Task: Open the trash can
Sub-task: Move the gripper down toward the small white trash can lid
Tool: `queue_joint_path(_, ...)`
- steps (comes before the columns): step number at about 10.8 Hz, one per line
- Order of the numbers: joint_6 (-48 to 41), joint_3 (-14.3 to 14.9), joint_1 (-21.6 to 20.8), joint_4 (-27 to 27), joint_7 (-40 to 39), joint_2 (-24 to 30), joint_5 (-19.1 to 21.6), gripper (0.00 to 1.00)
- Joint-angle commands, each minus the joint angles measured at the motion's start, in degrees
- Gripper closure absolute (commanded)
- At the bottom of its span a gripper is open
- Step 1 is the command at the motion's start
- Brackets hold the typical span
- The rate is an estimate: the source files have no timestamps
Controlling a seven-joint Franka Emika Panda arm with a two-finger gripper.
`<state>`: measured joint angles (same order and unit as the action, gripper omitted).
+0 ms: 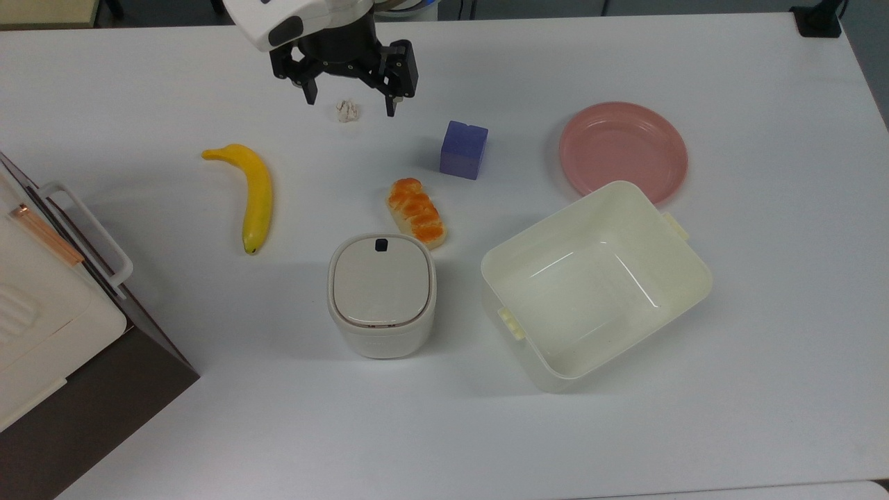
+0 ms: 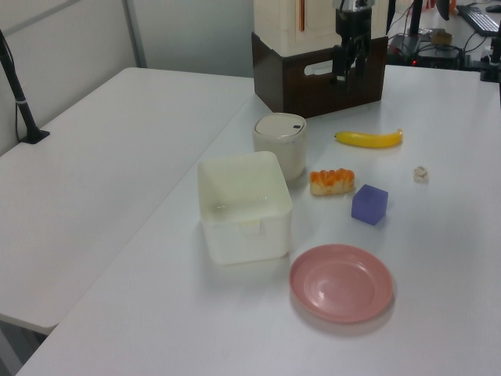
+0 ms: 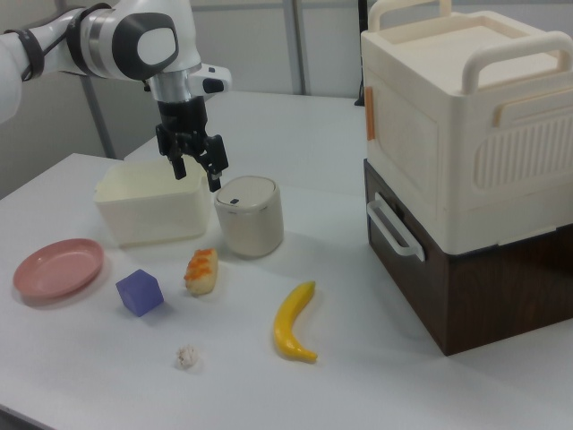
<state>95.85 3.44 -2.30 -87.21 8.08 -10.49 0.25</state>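
Going left to right in the top view, a white-and-brown box with a handle (image 1: 62,292) sits at the tabletop's (image 1: 764,389) edge, then a smooth curved yellow banana (image 1: 253,194). Past it the tool (image 1: 351,103) hangs above the surface with its two black fingers spread wide and nothing between them, over a small crumpled white scrap (image 1: 347,110).

Nearer the middle stands the trash can (image 1: 381,295): a white rounded-square plastic bin whose flat beige-grey lid lies shut, its small black button (image 1: 381,244) on the edge facing the tool. The button probably releases the lid, so the tool is well short of its work.

A glazed orange bread roll (image 1: 417,212) lies just beside the can, then a matte purple block (image 1: 463,149), a glossy cream lidless tub (image 1: 597,281) and a shallow pink plate (image 1: 623,149).
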Motion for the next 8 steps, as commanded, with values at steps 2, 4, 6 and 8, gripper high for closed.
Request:
queue_joint_path(2,2.32,1.04,-0.34,-0.77,-3.16,0.11,-0.78,0.03)
queue_joint_path(4,2.32,1.04,-0.43,-0.77,-3.25,-0.5,-0.6,0.14)
queue_joint_path(6,2.32,1.04,-0.34,-0.77,-5.61,-0.68,-0.43,0.4)
queue_joint_path(8,2.41,1.04,-0.34,-0.77,-8.16,-0.68,0.89,0.7)
